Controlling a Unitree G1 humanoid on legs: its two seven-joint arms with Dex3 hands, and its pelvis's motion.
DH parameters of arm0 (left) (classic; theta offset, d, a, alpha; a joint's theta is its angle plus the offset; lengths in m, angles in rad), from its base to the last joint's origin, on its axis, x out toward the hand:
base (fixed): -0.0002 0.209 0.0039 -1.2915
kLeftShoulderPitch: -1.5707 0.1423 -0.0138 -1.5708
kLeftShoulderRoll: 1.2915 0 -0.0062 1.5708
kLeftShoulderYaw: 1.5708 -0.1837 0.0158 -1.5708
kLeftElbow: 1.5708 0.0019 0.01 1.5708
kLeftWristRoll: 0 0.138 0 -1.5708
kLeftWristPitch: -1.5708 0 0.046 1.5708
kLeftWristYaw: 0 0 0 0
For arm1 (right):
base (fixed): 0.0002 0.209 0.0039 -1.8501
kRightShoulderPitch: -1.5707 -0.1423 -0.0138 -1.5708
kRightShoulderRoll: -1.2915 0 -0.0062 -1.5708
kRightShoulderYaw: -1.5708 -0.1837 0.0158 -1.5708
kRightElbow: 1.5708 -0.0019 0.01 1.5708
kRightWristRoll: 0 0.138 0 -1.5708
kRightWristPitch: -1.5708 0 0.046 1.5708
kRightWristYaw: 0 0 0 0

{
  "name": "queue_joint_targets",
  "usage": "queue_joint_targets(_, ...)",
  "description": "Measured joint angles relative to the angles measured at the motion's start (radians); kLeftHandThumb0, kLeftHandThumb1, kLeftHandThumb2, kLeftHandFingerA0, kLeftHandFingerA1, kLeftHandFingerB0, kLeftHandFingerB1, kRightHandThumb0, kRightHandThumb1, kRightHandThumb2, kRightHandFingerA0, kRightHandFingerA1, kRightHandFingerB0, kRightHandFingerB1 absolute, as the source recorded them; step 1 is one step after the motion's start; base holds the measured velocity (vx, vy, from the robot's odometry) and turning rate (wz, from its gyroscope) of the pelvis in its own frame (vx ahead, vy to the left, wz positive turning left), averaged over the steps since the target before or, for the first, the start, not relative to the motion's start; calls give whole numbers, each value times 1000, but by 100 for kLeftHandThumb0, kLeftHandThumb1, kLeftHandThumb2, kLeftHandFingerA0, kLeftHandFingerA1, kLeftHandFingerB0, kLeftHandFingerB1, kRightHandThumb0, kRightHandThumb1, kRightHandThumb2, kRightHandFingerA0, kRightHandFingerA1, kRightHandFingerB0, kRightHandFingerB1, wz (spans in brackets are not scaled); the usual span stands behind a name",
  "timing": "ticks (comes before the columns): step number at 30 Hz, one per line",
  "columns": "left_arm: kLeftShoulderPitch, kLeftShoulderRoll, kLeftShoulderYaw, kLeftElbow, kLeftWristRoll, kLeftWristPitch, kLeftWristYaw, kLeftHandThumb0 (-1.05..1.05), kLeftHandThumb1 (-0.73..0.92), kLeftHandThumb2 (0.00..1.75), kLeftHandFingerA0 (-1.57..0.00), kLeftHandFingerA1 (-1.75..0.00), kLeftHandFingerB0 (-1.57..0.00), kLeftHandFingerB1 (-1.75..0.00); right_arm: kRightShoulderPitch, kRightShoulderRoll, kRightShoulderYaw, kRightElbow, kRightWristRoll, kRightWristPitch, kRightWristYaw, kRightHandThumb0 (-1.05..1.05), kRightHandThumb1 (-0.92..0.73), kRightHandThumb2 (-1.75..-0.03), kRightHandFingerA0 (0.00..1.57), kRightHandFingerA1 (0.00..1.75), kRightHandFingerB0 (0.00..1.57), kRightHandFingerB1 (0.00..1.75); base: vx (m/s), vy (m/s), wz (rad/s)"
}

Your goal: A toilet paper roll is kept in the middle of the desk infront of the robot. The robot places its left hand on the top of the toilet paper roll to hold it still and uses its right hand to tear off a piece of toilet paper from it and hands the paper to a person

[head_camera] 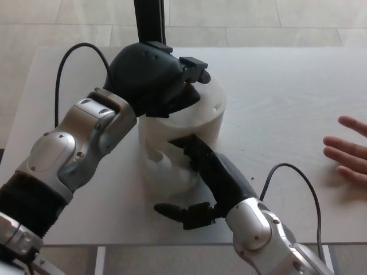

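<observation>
A white toilet paper roll point(203, 117) stands upright in the middle of the pale desk point(287, 114). My left hand point(152, 77) rests flat on top of the roll, covering most of its top. Against the roll's near side is my right hand point(200, 177), fingers pressed on the loose paper point(166, 166) hanging down the front. One right finger curls low near the desk. Whether paper is pinched between the right fingers is hidden by the hand itself.
A person's open hand point(347, 152) lies at the desk's right edge, fingers pointing toward the roll. Black cables loop from both my forearms. A dark post point(150, 20) stands behind the roll. The tiled floor shows beyond the desk.
</observation>
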Motion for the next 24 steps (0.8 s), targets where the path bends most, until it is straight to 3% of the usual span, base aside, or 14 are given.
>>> queue_joint_targets(5, -11, -2, 0, 11, 0, -8, 14, -54, 87, 66, -58, -52, -57, -45, -34, -17, 43, -4, -6, 33, 70, -78, -35, -56, 0, 0, 0, 25, 0, 0, 0)
queue_joint_targets(9, -14, -4, 0, 18, 1, -8, 23, -52, 88, 66, -59, -51, -57, -45, -47, -15, 65, 0, -18, 51, 100, -70, -33, -83, 0, 61, 0, 43, 0, 0, 0)
queue_joint_targets(11, -15, -6, 0, 24, 3, -8, 31, -53, 88, 66, -60, -52, -58, -46, -36, 38, 61, 25, -41, 57, 76, -71, -48, -73, 1, 69, 0, 44, 0, 0, 0)
queue_joint_targets(12, -15, -8, 0, 26, 5, -8, 35, -53, 88, 66, -60, -53, -58, -46, -28, 63, 59, 37, -51, 55, 58, -63, -61, -57, 0, 95, 0, 59, 0, 0, 0)
queue_joint_targets(13, -16, -10, -1, 28, 5, -8, 38, -53, 88, 66, -59, -53, -58, -46, -22, 88, 56, 50, -63, 49, 39, -60, -65, -56, 14, 99, 0, 85, 0, 0, 0)
queue_joint_targets(14, -15, -12, -1, 29, 6, -8, 40, -53, 88, 66, -59, -53, -58, -46, -17, 109, 53, 60, -71, 43, 22, -60, -65, -56, 14, 99, 0, 85, 0, 0, 0)
queue_joint_targets(15, -15, -14, -1, 30, 6, -8, 42, -53, 87, 66, -58, -53, -57, -46, -12, 128, 50, 73, -79, 37, 4, -56, -66, -59, 25, 122, 0, 100, 0, 0, 0)
queue_joint_targets(16, -15, -15, -1, 30, 6, -8, 44, -52, 87, 66, -58, -51, -57, -45, -7, 144, 47, 83, -87, 30, -13, -49, -74, -63, 61, 164, 9, 102, 0, 0, 0)
queue_joint_targets(18, -15, -19, -1, 30, 6, -8, 44, -52, 86, 66, -58, -51, -58, -45, -5, 166, 40, 107, -102, 8, -51, -45, -79, -67, 80, 168, 6, 115, 0, 0, 0)
queue_joint_targets(19, -15, -20, -1, 30, 6, -8, 45, -52, 86, 66, -59, -51, -59, -45, -7, 167, 39, 111, -104, 4, -57, -45, -84, -72, 81, 169, 19, 104, 0, 0, 0)
queue_joint_targets(20, -14, -22, -1, 30, 5, -8, 45, -51, 86, 66, -58, -49, -58, -45, -11, 171, 31, 130, -110, -9, -79, -44, -92, -75, 88, 168, 4, 87, 0, 0, 0)
queue_joint_targets(21, -14, -23, -1, 30, 5, -8, 45, -50, 86, 66, -58, -49, -58, -44, -16, 173, 26, 150, -115, -19, -99, -43, -92, -78, 90, 162, 1, 113, 0, 0, 0)
queue_joint_targets(23, -14, -27, -1, 30, 5, -8, 45, -50, 85, 66, -57, -49, -57, -44, -25, 178, 18, 188, -122, -36, -133, -44, -92, -79, 90, 161, 18, 92, 0, 0, 0)
queue_joint_targets(24, -13, -30, -1, 30, 5, -8, 45, -50, 85, 66, -58, -49, -57, -44, -29, 181, 14, 206, -125, -45, -149, -40, -92, -93, 95, 168, 29, 115, 0, 0, 0)
